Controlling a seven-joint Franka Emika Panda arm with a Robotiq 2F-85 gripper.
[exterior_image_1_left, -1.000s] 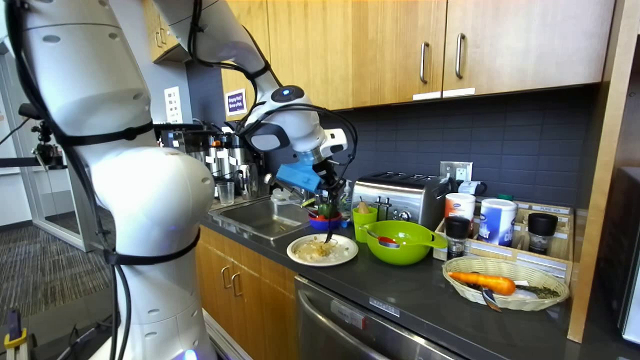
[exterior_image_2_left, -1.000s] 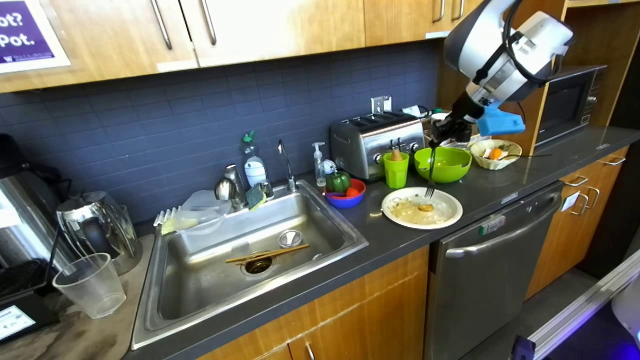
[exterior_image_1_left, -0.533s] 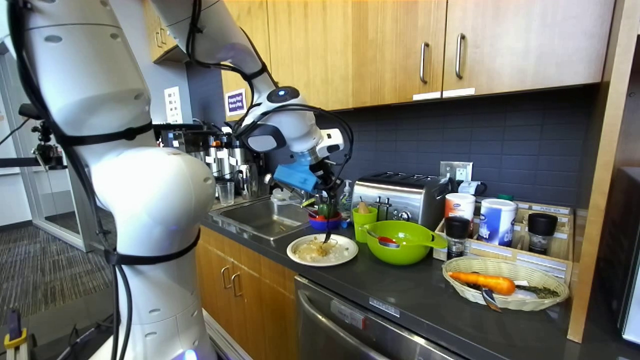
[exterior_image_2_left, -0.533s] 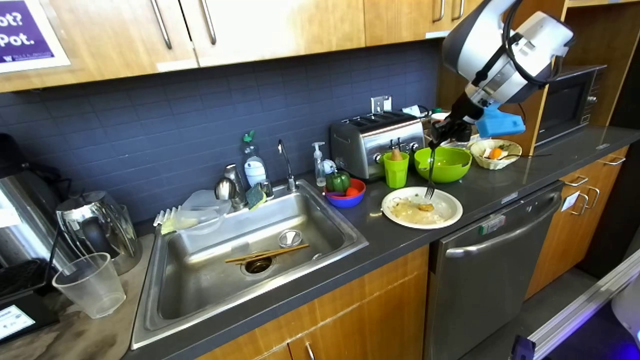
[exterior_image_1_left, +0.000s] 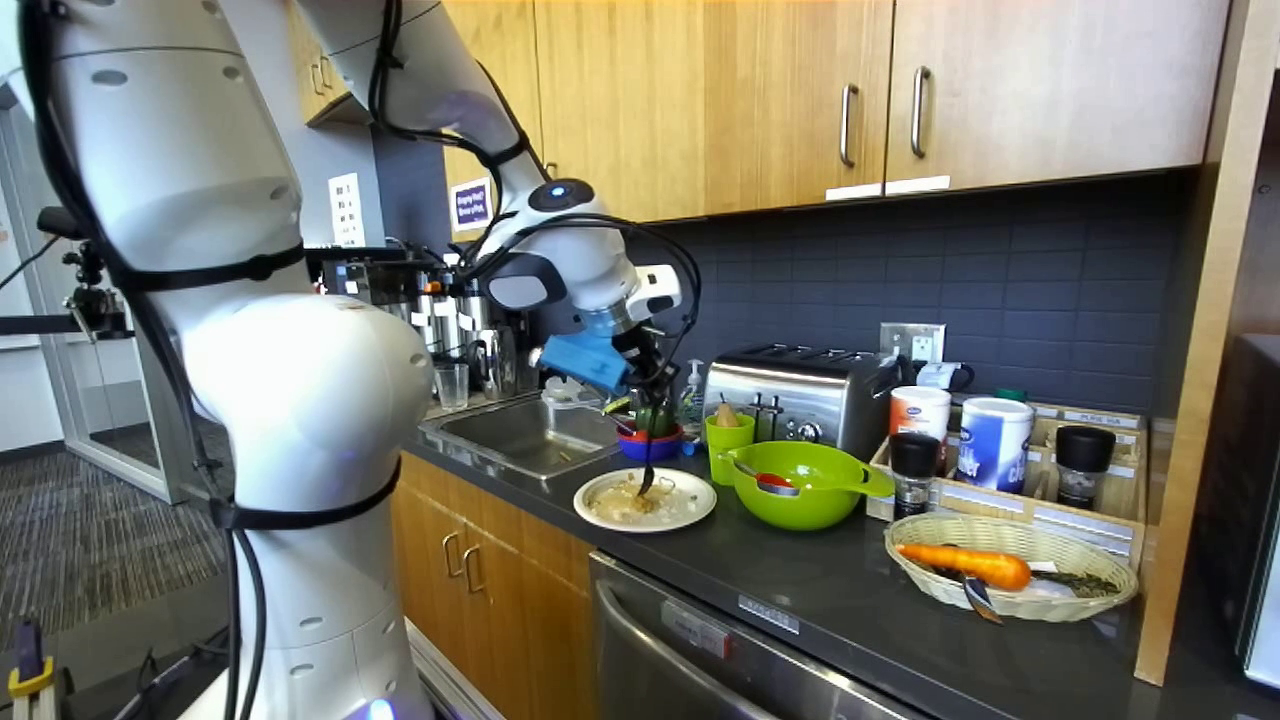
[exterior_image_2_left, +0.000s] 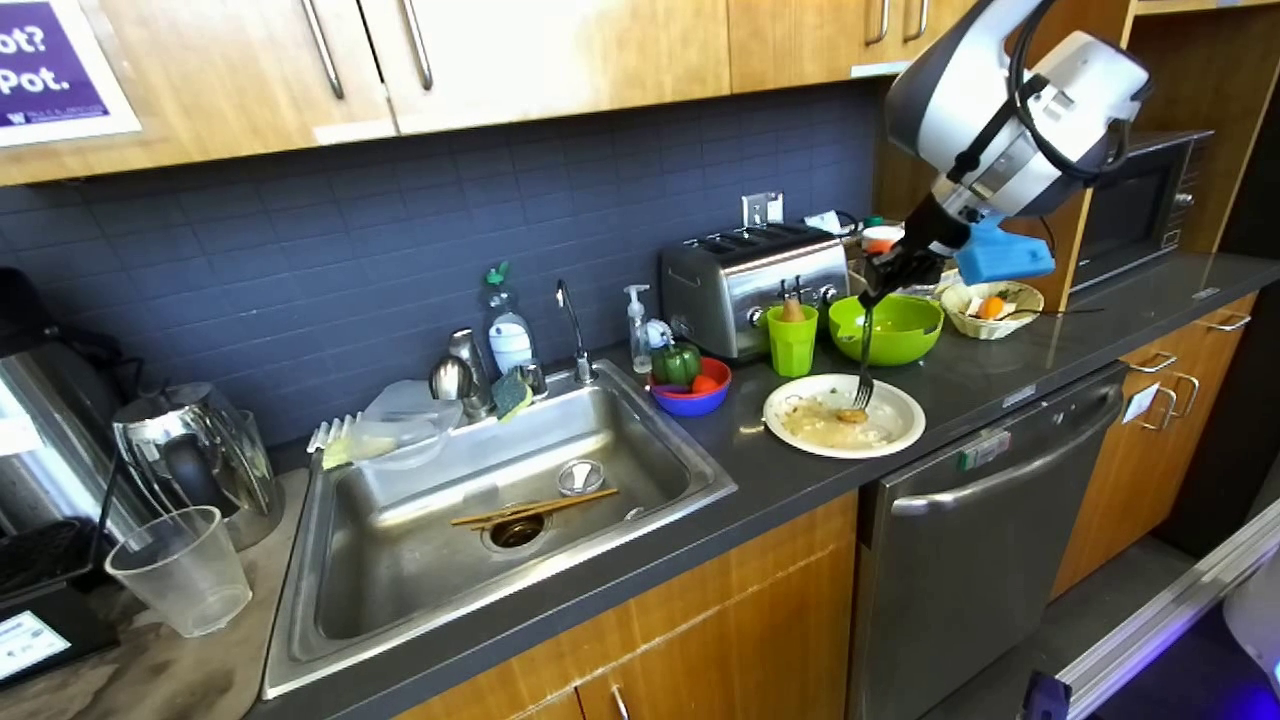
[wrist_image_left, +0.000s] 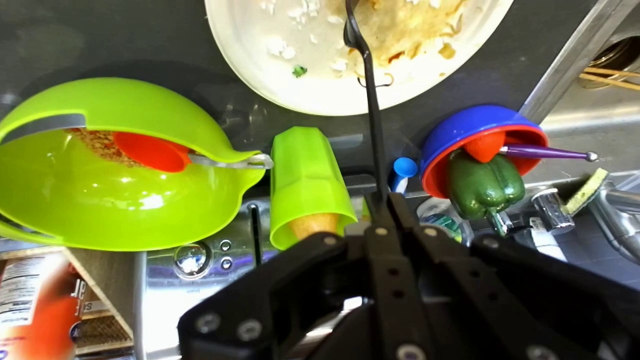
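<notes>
Evidently, the gripper is clamped around a fork, with the upper end of its handle hidden between the fingers. The fork hangs tines-down over a white plate on the dark counter. Its tines and part of the plate are cut off by the top edge of the wrist view. In an exterior view the tines reach a small browned piece of food, though whether they pierce it is hard to tell; the pale smear around it is too blurred to name.

Near the plate, a green bowl is cropped at the left edge of the wrist view; the brown bits beside the red spoon in it are too small to make out. A green cup holds something light brown, mostly hidden inside. A purple handle sticks out of a blue bowl, its other end out of sight behind a red item. The cup blocks part of a toaster in an exterior view.
</notes>
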